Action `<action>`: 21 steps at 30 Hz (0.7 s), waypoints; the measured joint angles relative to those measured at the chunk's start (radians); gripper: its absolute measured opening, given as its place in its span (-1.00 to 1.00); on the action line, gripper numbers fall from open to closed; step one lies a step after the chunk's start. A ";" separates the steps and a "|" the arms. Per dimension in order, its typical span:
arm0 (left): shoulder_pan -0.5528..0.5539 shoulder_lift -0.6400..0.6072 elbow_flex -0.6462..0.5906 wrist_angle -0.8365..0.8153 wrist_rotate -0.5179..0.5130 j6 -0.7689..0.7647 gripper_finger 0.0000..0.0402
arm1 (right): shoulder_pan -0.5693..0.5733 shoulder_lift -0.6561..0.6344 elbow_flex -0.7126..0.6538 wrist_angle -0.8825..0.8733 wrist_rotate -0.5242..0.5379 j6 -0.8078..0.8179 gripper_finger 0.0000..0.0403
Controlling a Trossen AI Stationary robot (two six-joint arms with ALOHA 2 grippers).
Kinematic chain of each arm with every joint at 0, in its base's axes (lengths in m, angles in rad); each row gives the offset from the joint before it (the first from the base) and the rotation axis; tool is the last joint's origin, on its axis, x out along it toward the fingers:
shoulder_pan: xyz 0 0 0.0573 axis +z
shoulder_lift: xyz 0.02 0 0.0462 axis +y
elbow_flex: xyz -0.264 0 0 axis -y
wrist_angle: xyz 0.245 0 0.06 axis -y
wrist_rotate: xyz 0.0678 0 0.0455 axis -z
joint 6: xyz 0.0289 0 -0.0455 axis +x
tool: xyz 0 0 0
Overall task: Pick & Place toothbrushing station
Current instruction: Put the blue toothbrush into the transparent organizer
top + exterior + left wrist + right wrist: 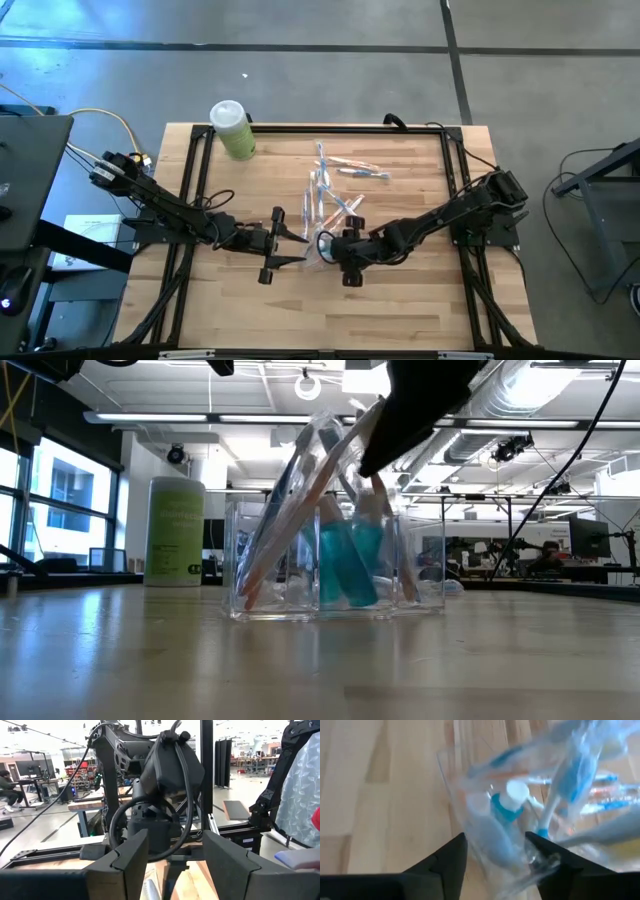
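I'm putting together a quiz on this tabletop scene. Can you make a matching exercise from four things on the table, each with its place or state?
Things:
1. clear holder
2. green bottle
3. loose toothbrushes
4. left claw

Places or states:
A. lying flat, past the holder
B. open, holding nothing
C. at the table's far edge
D. below the right claw, with teal items inside

Pairs: 1-D, 2-C, 3-A, 4-B

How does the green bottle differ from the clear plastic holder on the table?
The light-green bottle is opaque with a white cap; the clear holder is see-through and open on top. The bottle stands alone by the table's far edge, with no gripper near it; the holder sits mid-table under the right gripper, packed with toothbrushes and teal tubes. The bottle is round, the holder boxy. Both stand upright on the wooden table.
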 joint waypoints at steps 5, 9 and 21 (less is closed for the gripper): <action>0.000 0.000 0.000 -0.011 0.000 0.000 -0.09 | 0.000 0.000 0.000 0.050 -0.008 -0.047 0.04; 0.000 0.000 0.000 -0.014 0.000 0.000 -0.09 | 0.003 -0.016 0.000 0.064 -0.008 -0.048 0.02; 0.000 0.000 0.000 -0.019 0.000 0.000 -0.09 | 0.067 -0.109 0.000 0.050 -0.006 -0.069 -0.14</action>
